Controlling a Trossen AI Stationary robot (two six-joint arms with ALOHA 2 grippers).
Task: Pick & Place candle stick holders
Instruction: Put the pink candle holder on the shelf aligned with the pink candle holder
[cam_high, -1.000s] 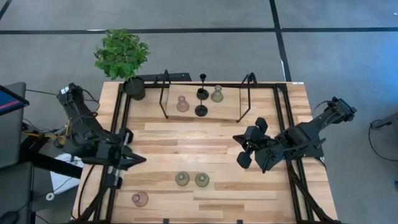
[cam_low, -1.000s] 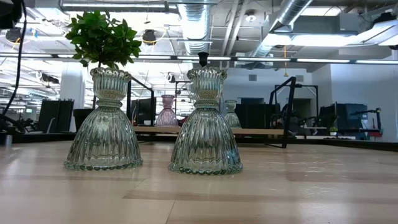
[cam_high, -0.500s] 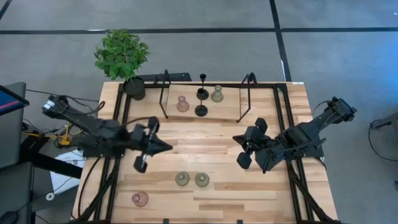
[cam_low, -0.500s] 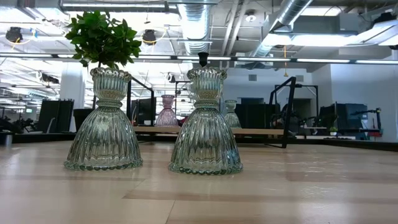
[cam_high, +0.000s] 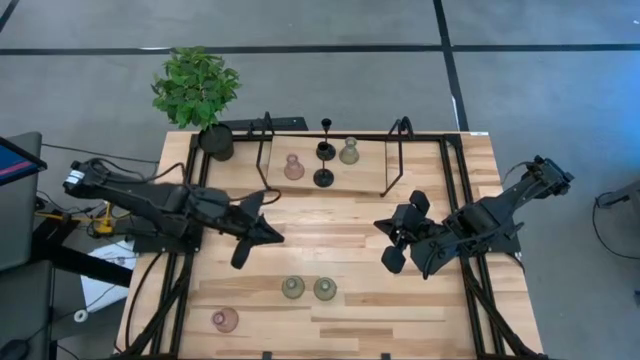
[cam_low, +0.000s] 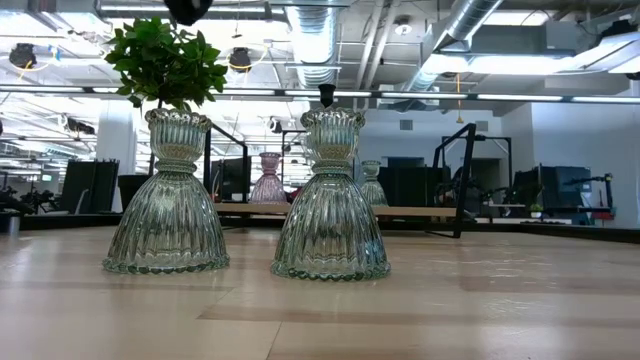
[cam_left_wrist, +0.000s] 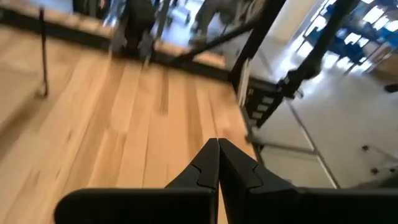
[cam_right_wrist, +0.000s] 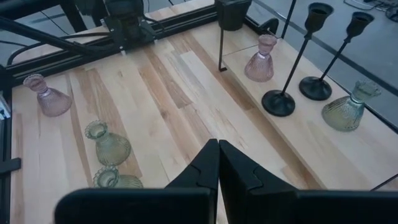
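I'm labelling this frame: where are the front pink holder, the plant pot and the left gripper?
Front pink holder (cam_high: 225, 320), high view, on its round glass body.
Plant pot (cam_high: 216, 142), high view, on the pot's dark side below the leaves.
Left gripper (cam_high: 276, 237), high view, at its shut fingertips.
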